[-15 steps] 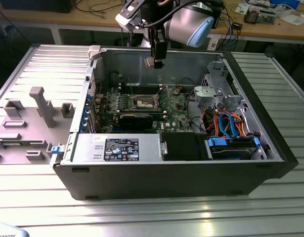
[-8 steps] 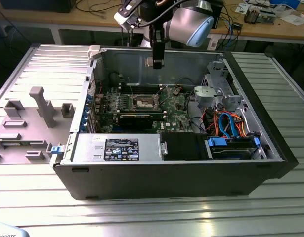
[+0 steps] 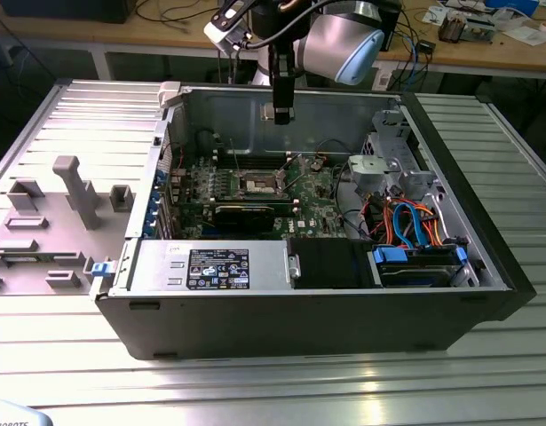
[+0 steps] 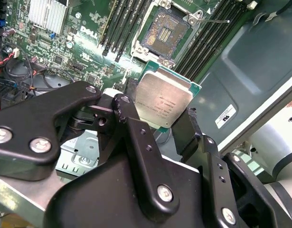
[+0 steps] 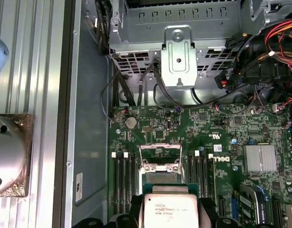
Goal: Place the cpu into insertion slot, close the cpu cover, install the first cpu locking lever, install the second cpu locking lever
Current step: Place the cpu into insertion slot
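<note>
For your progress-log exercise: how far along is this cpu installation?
Done: the cpu is picked up. In hand: the tool is shut on it, above the motherboard, short of the empty insertion slot. Left: seating it, closing the open cpu cover, both locking steps.

I see lines of dark print on the cpu (image 4: pixel 164 102) clamped in the hand (image 4: pixel 157 116), a white logo (image 4: pixel 91 32) on the motherboard (image 4: pixel 89 54) beyond it, and a white printed sticker (image 4: pixel 226 115) on the case wall (image 4: pixel 252 66) beside it.
</note>
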